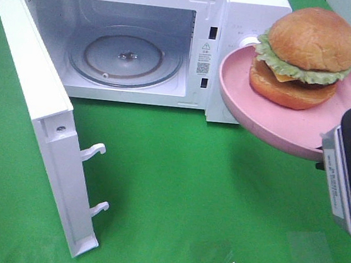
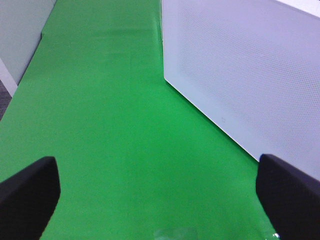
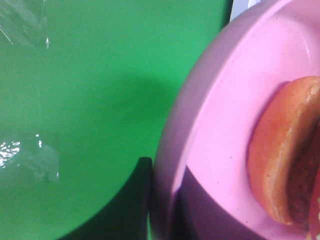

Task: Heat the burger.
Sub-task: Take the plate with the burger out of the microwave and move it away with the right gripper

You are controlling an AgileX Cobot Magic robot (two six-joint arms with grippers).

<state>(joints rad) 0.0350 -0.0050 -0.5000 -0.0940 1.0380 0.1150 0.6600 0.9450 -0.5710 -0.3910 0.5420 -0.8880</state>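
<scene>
White microwave door (image 1: 43, 123): swung fully open. White microwave oven (image 1: 238, 24): glass turntable (image 1: 126, 56) bare. Left gripper (image 2: 160, 192): jaws spread, empty. Golden-bunned burger (image 1: 304, 57): on round pink plate (image 1: 254, 112), raised beside the oven. Right gripper (image 1: 348, 176): jaws pinching plate rim. Advice: carry level, clear the doorframe, centre on turntable.

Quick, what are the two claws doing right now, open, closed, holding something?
Left gripper: open, holding nothing, above the green cloth.
Right gripper: closed on the rim of the pink plate, which carries the burger.
</scene>
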